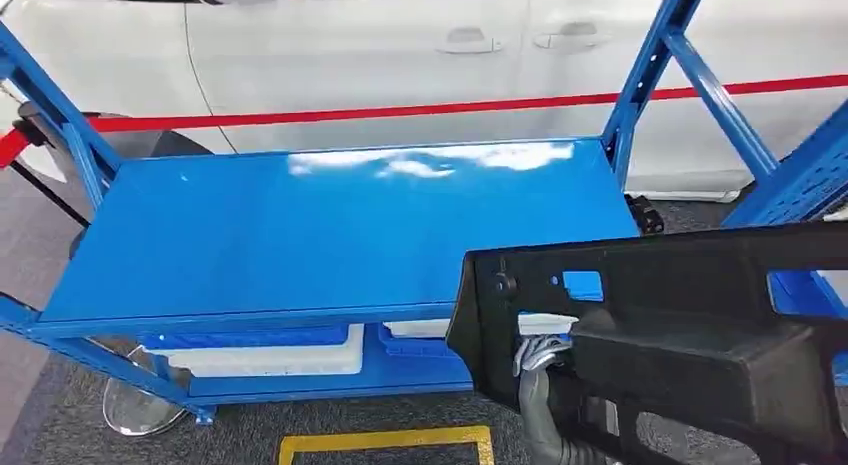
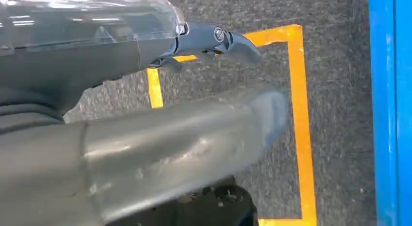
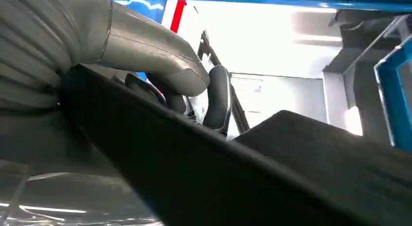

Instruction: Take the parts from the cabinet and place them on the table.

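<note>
White car bodywork (image 1: 420, 45) with two door handles fills the background of the head view, crossed by a red barrier strip (image 1: 400, 112) that runs behind a blue steel shelving unit. Its broad blue top shelf (image 1: 330, 225) lies bare and glossy, catching ceiling light, with slanted blue uprights (image 1: 655, 55) rising at its back corners. White bins (image 1: 270, 355) sit on the lower tier beneath it, above grey carpet marked with yellow floor tape (image 1: 385, 442). At lower right, a large black moulded plastic part (image 1: 690, 325), pierced by cut-outs and ribbed along its underside, is held in the air in front of the shelving's right end, its left edge overlapping the shelf's front lip in the picture. The right hand (image 3: 160, 65) grips this panel: in the right wrist view the grey thumb lies over the panel's edge and the dark fingers (image 3: 218, 97) curl round its far side, and in the head view silver fingers show at a cut-out in the part's left end. The left hand (image 2: 160, 133) hangs over the carpet and the taped yellow outline beside a blue frame edge (image 2: 388, 109); its thumb and a dark finger (image 2: 218, 41) extend apart with nothing between them.
</note>
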Tool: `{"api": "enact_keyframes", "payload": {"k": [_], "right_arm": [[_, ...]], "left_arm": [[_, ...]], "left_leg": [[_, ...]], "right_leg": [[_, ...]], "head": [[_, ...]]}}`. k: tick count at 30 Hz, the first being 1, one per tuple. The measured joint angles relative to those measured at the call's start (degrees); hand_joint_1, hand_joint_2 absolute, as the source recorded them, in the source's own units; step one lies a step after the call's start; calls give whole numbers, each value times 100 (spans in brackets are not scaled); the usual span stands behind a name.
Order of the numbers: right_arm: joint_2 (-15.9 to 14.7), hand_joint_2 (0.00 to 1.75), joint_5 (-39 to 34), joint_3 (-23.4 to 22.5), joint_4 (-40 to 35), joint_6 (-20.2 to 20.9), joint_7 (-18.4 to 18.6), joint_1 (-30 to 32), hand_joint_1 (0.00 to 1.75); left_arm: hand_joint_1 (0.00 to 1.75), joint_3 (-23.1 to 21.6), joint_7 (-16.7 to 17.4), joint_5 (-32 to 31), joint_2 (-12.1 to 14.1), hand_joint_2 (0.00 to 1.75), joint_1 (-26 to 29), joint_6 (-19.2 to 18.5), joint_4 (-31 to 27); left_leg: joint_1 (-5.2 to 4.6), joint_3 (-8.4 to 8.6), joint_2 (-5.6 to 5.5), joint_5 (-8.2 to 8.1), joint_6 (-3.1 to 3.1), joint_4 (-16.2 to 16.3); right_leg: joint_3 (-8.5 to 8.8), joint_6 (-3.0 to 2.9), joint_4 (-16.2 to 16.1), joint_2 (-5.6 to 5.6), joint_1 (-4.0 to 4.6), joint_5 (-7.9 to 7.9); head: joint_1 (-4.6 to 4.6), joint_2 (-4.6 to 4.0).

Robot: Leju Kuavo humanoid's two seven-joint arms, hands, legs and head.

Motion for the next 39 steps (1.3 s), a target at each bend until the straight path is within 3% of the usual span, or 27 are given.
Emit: {"api": "enact_keyframes", "payload": {"k": [1, 2, 3, 5, 6, 7, 9, 11, 12, 13, 16, 17, 18, 20, 21, 22, 24, 26, 27, 28, 31, 32, 33, 34, 36, 37, 39], "right_arm": [[2, 175, 15, 0, 2, 22, 2, 7, 175], [7, 175, 33, -2, 2, 37, -2, 8, 175], [17, 175, 57, -7, 2, 54, -7, 20, 175], [31, 175, 72, -11, 4, 90, -11, 46, 175], [33, 175, 74, -20, 7, 105, -13, 65, 175], [37, 175, 79, -35, 13, 127, -13, 95, 175], [48, 175, 83, -59, 17, 166, -9, 158, 175], [81, 175, 87, -129, 17, 227, 2, 237, 175], [96, 175, 90, -149, 17, 229, 9, 263, 175], [107, 175, 90, -162, 17, 234, 9, 278, 175], [125, 175, 101, -199, 22, 251, 32, 319, 175], [142, 175, 109, -236, 24, 262, 74, 357, 175], [149, 175, 109, -289, 39, 284, 89, 430, 175], [190, 175, 109, -451, 77, 420, 74, 581, 175], [216, 175, 109, -547, 109, 501, 46, 666, 175], [252, 175, 138, -647, 149, 577, -9, 767, 175], [354, 175, 194, -872, 276, 796, -265, 1016, 175], [535, 175, 251, -1120, 398, 1203, -578, 1279, 175], [638, 175, 297, -1249, 426, 1396, -671, 1366, 175], [760, 175, 358, -1411, 454, 1581, -730, 1420, 175], [1069, 175, 498, -1804, 516, 1797, -793, 1633, 175], [1141, 175, 535, -1897, 544, 1797, -813, 1689, 175], [1196, 175, 577, -1948, 560, 1794, -833, 1722, 175], [1255, 175, 636, -1967, 577, 1783, -853, 1761, 175], [1346, 175, 780, -1991, 614, 1757, -881, 1831, 175], [1364, 175, 813, -2002, 634, 1740, -881, 1850, 175], [1399, 175, 809, -2017, 678, 1716, -883, 1887, 175]], "left_arm": [[0, 0, 2, 0, 2, 0, 16, 0, -2], [0, 2, 7, 0, 2, 0, 11, 0, 0], [0, 4, 11, 2, 2, 0, 16, 0, 0], [0, 4, 15, 2, -4, 0, 17, -17, 0], [0, 4, 17, 4, -4, 0, 14, -17, 0], [0, 9, 17, 18, -2, 0, 14, -22, 0], [0, 20, 15, 33, -2, 0, 14, -33, 0], [0, 28, 15, 79, -2, 0, 11, -46, -2], [0, 31, 15, 85, 6, 0, -2, -48, -6], [0, 31, 9, 87, 9, 0, -8, -55, -9], [0, 42, 11, 98, 7, 0, -6, -57, -9], [0, 52, 20, 118, -13, 0, -1, -57, -9], [0, 63, 33, 125, -17, 0, -13, -57, -9], [0, 112, 42, 157, -20, 0, -3, -52, -9], [0, 129, 46, 182, -31, 0, 5, -46, -9], [0, 138, 50, 197, -31, 0, 7, -46, -9], [0, 166, 61, 205, -44, 0, 9, -35, -9], [0, 188, 66, 199, -72, 0, 25, -11, -11], [0, 190, 66, 199, -72, 0, 27, 0, -22], [0, 192, 66, 197, -81, 0, 37, 7, -28], [0, 210, 37, 190, -81, 0, 33, 2, -35], [0, 221, 33, 179, -77, 0, 42, 0, -39], [0, 225, 31, 173, -79, 0, 47, 0, -39], [0, 225, 33, 151, -79, 0, 60, -13, -39], [0, 225, 33, 120, -74, 0, 49, -17, -41], [0, 225, 35, 100, -66, 0, 44, -20, -44], [0, 225, 50, 77, -59, 0, 43, -24, -44]], "left_leg": [[8, -23, -12, 45, -48, -16], [31, -49, -13, -66, -77, 44], [32, -139, -12, -363, -96, 217], [45, -360, -12, -1042, -121, 994], [44, -455, -12, -1251, -129, 1430], [43, -460, -12, -1265, -122, 1714], [33, -175, -13, -885, -76, 1574], [-14, 510, -17, -594, 37, 697], [-42, 857, -16, -789, 133, 171], [-48, 1086, -10, -896, 140, -262], [-106, 991, -16, -762, 189, -257], [-6, 980, 3, -627, 230, -394], [-28, 916, 21, -560, 250, -413], [-31, 747, 28, -416, 303, -418], [-34, 674, 30, -356, 296, -405], [-33, 582, 32, -301, 287, -388], [-16, 378, 36, -200, 248, -305], [9, 177, 29, -145, 191, -172], [6, 115, 25, -135, 164, -83], [-16, 41, 21, -130, 124, 9], [-4, 23, 23, -7, -16, 3], [17, -9, 20, -2, -60, 13], [36, -54, 18, -204, -89, 116], [40, -134, 17, -562, -106, 359], [42, -342, 16, -1210, -145, 1178], [43, -390, 16, -1328, -152, 1529], [40, -224, 15, -1062, -133, 1667]], "right_leg": [[-35, -74, -28, -6, -9, 63], [-91, -151, -44, -44, -30, 127], [-157, -201, -44, -45, -26, 182], [-312, -241, -40, -55, -4, 298], [-398, -248, -33, -59, 17, 365], [-497, -250, -21, -59, 38, 434], [-670, -243, 24, -63, 66, 533], [-801, -234, 60, -61, 101, 617], [-824, -223, 68, -67, 96, 661], [-846, -182, 76, -70, 115, 708], [-834, -63, -9, -91, 61, 873], [-875, -33, 29, -78, 76, 867], [-923, 4, 108, -47, 77, 648], [-1115, 54, 793, -31, 38, -124], [-1186, 81, 1173, -33, 18, -365], [-1229, 107, 1500, -34, 0, -437], [-1053, 158, 1595, -36, -46, -83], [-443, 194, 861, -42, -95, 258], [-74, 201, 365, -44, -120, 148], [167, 179, -47, -30, -71, -60], [63, 16, -2, -22, -26, -39], [19, -80, -34, -41, -57, 32], [-39, -138, -36, -73, -61, 90], [-116, -189, -36, -65, -59, 150], [-284, -216, -26, -67, -33, 284], [-372, -214, -16, -69, -18, 350], [-567, -202, 35, -71, -1, 465]], "head": [[7, 0], [18, 0], [-15, 0], [-31, 0], [-31, 0], [-33, 0], [-33, 0], [-33, 0], [-26, 0], [-24, 0], [-57, 0], [-63, 0], [-70, 0], [-20, 0], [-20, 0], [-22, 0], [-22, 0], [-20, 0], [-15, 0], [-8, 0], [-28, 0], [-11, 0], [-20, 0], [-55, 0], [-74, 0], [-74, 0], [-76, 0]]}}
